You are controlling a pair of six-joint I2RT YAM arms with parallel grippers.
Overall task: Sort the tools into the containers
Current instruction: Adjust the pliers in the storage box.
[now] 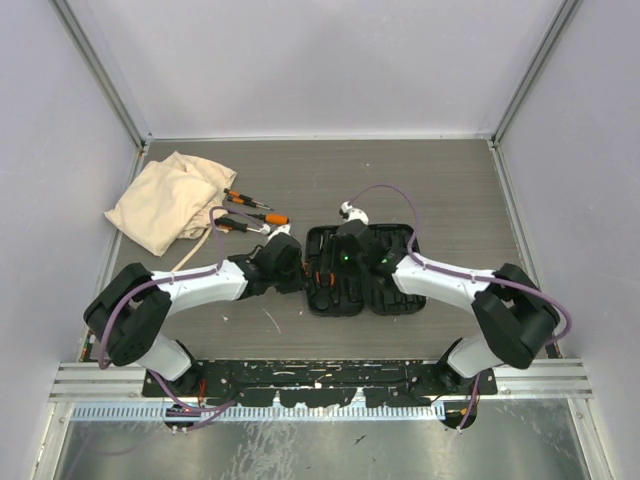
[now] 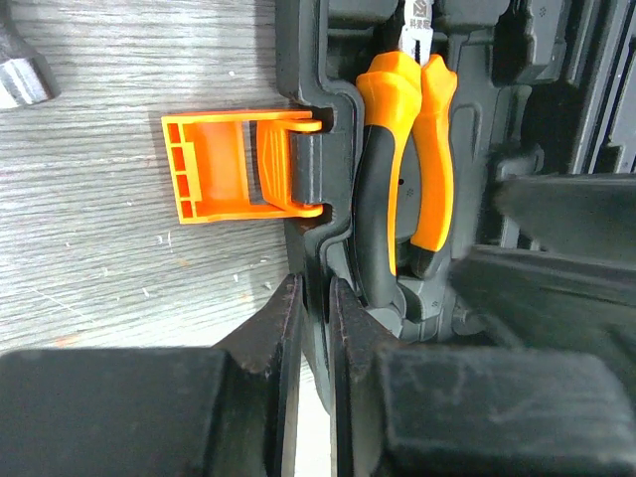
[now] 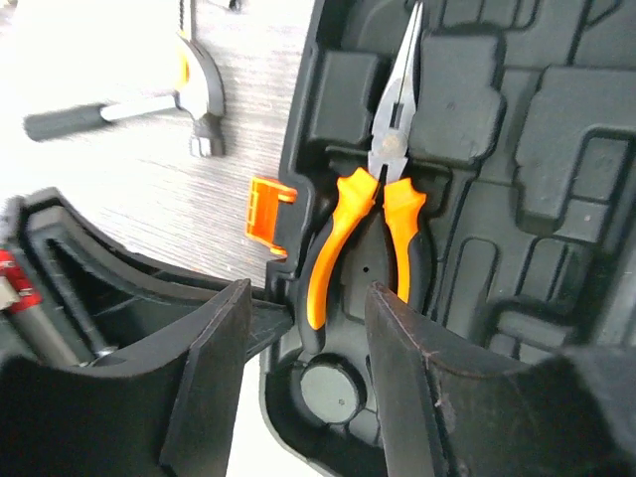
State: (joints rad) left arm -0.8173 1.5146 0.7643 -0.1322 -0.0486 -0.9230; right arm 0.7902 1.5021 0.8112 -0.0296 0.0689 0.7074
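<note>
While left pincer (image 2: 313, 290) clamps the case (image 2: 298, 60), pliers (image 2: 383, 149) lie inside below spread right pincer (image 3: 308, 298).

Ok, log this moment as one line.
left claw: pinching tool case rim | right claw: open over pliers | hammer: on table
</note>
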